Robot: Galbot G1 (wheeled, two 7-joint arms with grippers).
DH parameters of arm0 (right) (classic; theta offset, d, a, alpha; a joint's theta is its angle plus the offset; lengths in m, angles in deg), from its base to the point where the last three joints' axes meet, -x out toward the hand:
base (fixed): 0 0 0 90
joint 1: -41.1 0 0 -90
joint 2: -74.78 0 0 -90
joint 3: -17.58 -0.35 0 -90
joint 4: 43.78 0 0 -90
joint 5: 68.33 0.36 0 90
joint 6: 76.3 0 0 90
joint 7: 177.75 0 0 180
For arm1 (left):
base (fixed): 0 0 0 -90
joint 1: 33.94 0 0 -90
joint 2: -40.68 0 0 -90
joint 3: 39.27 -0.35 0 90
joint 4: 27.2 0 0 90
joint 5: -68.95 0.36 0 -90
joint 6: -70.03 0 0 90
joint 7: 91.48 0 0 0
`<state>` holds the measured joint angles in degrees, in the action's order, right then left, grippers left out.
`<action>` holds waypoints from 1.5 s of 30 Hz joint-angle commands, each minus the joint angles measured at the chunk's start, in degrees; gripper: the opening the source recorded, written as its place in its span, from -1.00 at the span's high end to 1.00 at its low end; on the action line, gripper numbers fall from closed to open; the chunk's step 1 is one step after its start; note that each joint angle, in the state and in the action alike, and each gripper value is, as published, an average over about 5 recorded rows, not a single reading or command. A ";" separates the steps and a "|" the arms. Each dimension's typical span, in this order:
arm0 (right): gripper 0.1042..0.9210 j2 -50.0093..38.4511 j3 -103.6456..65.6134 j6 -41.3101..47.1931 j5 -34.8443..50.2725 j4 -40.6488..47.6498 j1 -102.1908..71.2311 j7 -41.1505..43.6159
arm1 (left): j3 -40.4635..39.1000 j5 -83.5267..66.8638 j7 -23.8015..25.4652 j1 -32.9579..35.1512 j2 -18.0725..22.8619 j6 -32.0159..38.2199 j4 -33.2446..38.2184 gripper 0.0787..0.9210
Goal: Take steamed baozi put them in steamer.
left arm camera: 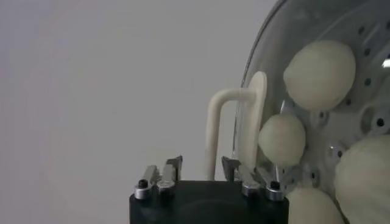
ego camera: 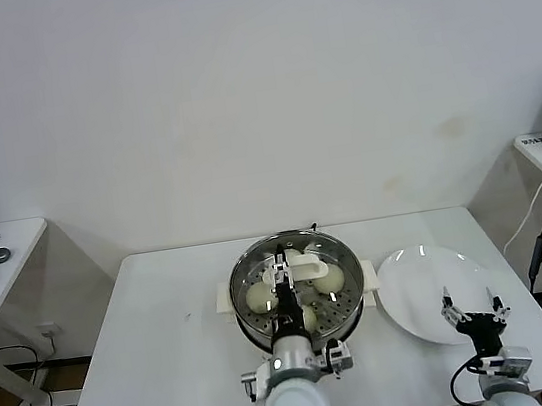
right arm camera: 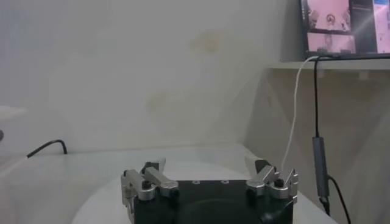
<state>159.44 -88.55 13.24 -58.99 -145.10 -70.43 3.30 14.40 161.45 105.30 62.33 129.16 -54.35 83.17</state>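
Plain pale wall behind; white worktop [ego camera: 166,319] set square against it. Far left, a small side desk [ego camera: 5,250] carrying a dark mouse and a round dark object. Near the worktop's centre, the steamer [ego camera: 349,288]: shiny steel pot on a white base, side handles showing at left and right. Over its top, a glass lid [left arm camera: 317,36] with a white looped handle [ego camera: 305,264]; through the glass, four steamed baozi [ego camera: 330,279] on the perforated tray, cream-white, smooth, close together. In the left wrist view, the same baozi seen behind the glass, one large near the rim, one smaller by the handle's foot, two more partly cut off at the frame edge.

Left tool [ego camera: 283,278] reaching in over the steamer, at the lid handle. In the left wrist view [left arm camera: 201,171], fingers set apart with the handle's loop rising between them; no pad seen pressing on it, so loose around the handle, holding nothing. Whether any finger touches the handle, cannot tell.

Just right of the steamer, a flat white plate [ego camera: 415,294], bare. Over the plate's near right edge, the right tool [ego camera: 473,304], parked low, fingers spread wide, nothing between them; the right wrist view [right arm camera: 210,173] shows the same wide gap above the plate's rim. Far right, a second desk with a lit screen [right arm camera: 344,24] and a white cable [right arm camera: 295,109] hanging down.
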 commanded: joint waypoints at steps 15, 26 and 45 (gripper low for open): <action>-0.76 -2.91 5.65 -1.91 -6.14 -10.10 -7.59 10.52 | 12.26 -21.77 -4.04 16.98 -5.93 1.99 29.23 -0.77; -0.76 -4.99 7.92 1.38 1.66 -12.77 -12.43 8.53 | 45.61 -84.34 -13.58 22.90 -5.87 19.04 19.04 -0.77; -0.76 -6.56 6.23 6.06 0.08 -17.21 -19.04 5.42 | 41.40 -92.26 -18.41 42.14 -3.08 28.86 12.13 -0.77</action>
<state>153.62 -82.13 15.89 -57.88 -158.96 -85.63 9.58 54.92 80.75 90.19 95.01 125.41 -31.50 97.74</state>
